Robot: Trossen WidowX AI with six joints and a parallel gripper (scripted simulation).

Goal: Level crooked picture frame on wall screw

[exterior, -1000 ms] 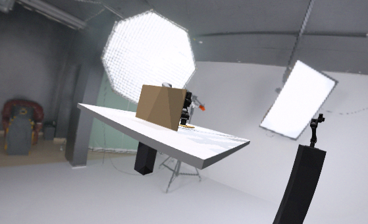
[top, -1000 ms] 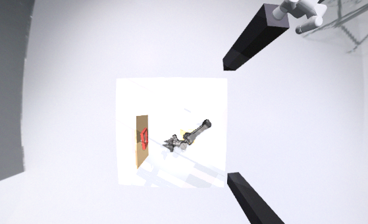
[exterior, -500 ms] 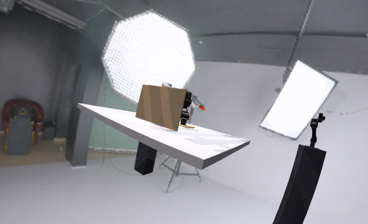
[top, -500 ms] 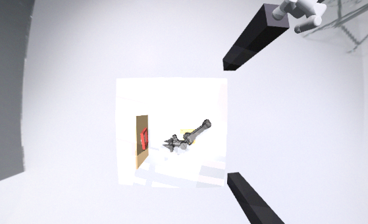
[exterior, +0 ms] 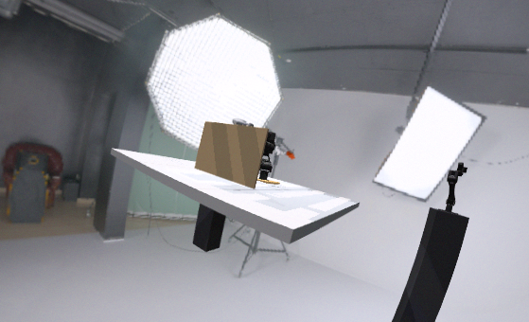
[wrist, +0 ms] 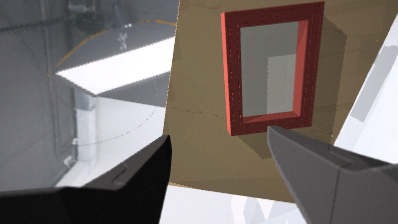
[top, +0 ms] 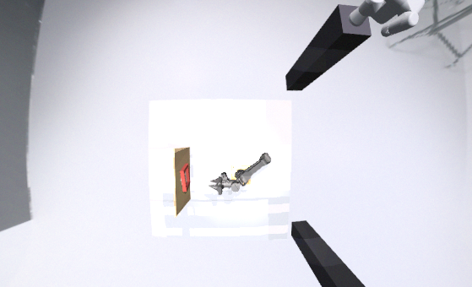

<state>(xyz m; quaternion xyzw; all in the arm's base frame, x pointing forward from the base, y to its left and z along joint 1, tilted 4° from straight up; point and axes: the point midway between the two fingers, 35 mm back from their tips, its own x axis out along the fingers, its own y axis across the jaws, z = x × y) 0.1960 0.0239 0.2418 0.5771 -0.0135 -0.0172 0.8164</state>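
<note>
The claw (top: 211, 183) (wrist: 219, 134), fingers apart and empty, stood right of the frame (top: 182, 179) (wrist: 234, 75), which hung on the board (top: 181, 156) (exterior: 231, 153) (wrist: 200, 75), and careful centring around it seemed wise before a gentle grip and slight lift

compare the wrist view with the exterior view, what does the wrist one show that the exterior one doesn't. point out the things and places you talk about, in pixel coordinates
Only the wrist view shows the red frame (top: 185, 178) (wrist: 317, 65) on the front of the brown panel (top: 182, 186) (exterior: 231, 153) (wrist: 200, 145), with the open gripper (top: 209, 183) (wrist: 219, 131) in front of it, its fingers apart.

Only the exterior view shows the panel's back, the eight-sided lamp (exterior: 215, 76) and the red armchair (exterior: 54, 156).

Both show the panel and part of the white table top (top: 234, 122) (exterior: 167, 172) (wrist: 200, 207).
</note>
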